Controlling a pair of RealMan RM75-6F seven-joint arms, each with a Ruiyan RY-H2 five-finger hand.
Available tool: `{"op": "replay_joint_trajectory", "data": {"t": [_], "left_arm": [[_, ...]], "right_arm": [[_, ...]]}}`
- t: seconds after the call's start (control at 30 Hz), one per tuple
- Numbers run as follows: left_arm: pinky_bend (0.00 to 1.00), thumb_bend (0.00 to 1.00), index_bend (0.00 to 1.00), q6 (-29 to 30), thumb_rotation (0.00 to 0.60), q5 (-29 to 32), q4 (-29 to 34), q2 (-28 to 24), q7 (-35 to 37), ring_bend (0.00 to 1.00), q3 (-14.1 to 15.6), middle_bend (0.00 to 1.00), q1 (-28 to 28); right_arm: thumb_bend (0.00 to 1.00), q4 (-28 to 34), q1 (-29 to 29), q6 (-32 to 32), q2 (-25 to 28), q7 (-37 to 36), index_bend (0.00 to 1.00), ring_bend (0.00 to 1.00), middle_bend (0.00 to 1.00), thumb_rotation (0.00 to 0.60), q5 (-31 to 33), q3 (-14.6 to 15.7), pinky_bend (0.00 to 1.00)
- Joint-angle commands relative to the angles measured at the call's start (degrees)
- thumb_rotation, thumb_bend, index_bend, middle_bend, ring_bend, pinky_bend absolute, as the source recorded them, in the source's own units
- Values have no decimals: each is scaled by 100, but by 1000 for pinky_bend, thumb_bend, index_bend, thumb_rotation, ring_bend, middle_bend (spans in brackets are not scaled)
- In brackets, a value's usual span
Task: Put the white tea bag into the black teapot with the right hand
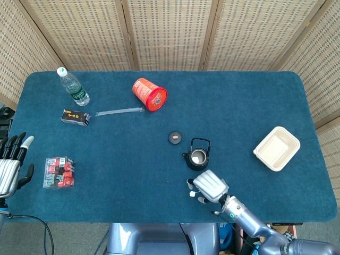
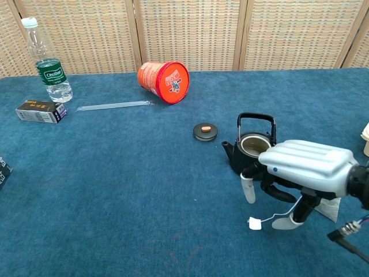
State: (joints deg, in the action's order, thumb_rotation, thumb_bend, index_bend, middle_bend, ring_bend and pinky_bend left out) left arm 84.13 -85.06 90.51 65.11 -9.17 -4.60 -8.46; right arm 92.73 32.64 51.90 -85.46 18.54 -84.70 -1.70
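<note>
While right hand [image 2: 302, 167] hovers, white tea bag [image 2: 327, 210] partly hidden, black teapot [image 2: 248, 153] partly covered

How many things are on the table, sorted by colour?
Black: 3, teapot, lid, box
White: 2, tea bag, tray
Red: 2, can, packet
Clear: 2, bottle, strip
Total: 9

The water bottle [image 2: 47, 56] has a green label reading "C'estbon" — the print on the orange can [image 2: 164, 81] and black box [image 2: 41, 111] is too small to read.
</note>
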Motion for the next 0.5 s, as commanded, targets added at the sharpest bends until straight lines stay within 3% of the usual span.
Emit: {"op": "replay_joint_trajectory", "data": {"t": [0.03, 0.5], "left_arm": [[0, 515, 0, 7, 600, -2, -13, 10, 8, 0, 3, 0, 0], [0, 515, 0, 4, 600, 32, -110, 54, 89, 0, 19, 0, 0]], "right_arm": [[336, -44, 35, -33, -58, 71, 522, 956, 913, 600, 58, 18, 974], [349, -301, 95, -33, -288, 306, 543, 956, 914, 600, 270, 104, 975]]}}
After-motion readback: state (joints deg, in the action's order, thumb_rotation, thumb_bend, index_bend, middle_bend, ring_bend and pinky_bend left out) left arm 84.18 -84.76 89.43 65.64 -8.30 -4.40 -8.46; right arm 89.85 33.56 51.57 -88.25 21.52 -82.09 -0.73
